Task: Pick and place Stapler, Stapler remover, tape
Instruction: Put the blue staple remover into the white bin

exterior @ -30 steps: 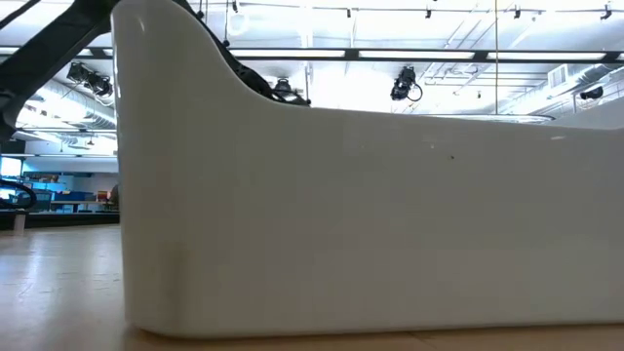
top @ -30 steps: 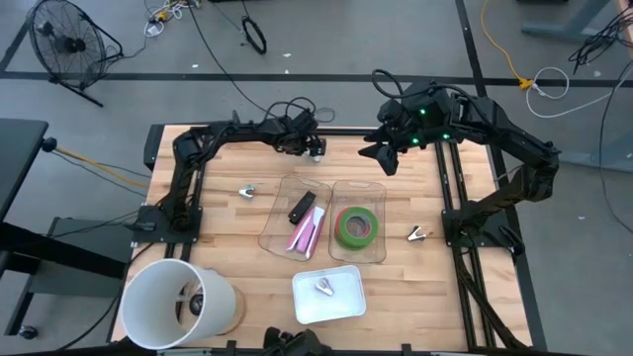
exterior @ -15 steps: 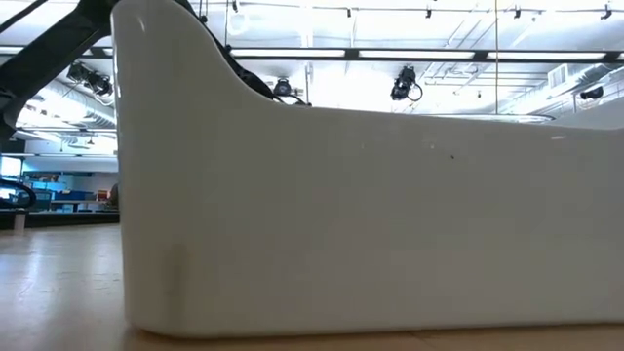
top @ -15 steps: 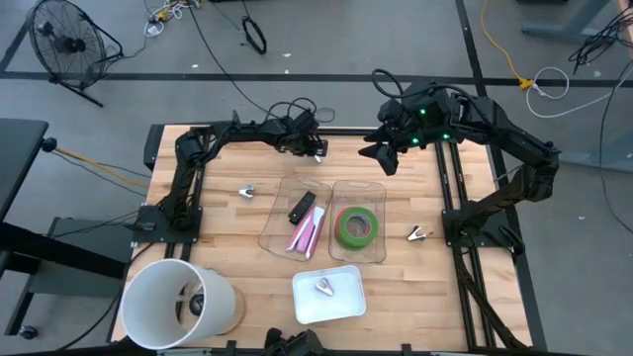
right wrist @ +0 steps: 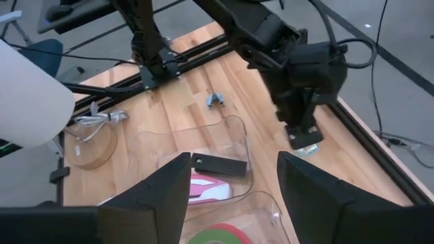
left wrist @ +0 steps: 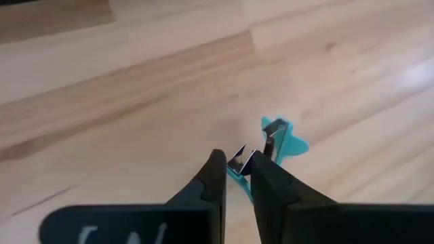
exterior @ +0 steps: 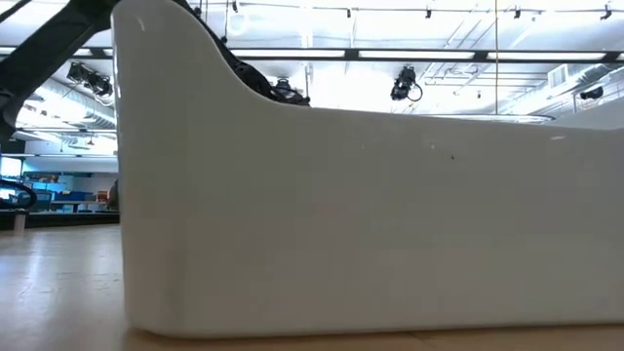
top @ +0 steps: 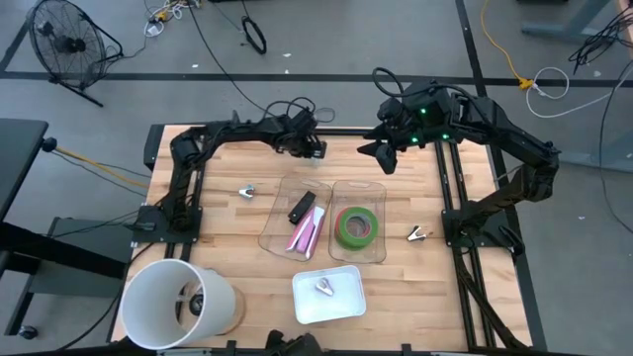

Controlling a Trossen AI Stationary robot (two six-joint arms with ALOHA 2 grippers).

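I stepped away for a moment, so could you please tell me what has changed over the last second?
The left claw has closed on the teal staple remover at the table's far edge. The right claw is open above the table as before, and the green tape and stapler lie unmoved in their clear trays.

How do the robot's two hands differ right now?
The left hand is low over the wooden table, its fingers pinched on a small teal staple remover. The right hand hangs higher above the table, its fingers wide apart, holding nothing. Both hands are dark and two-fingered.
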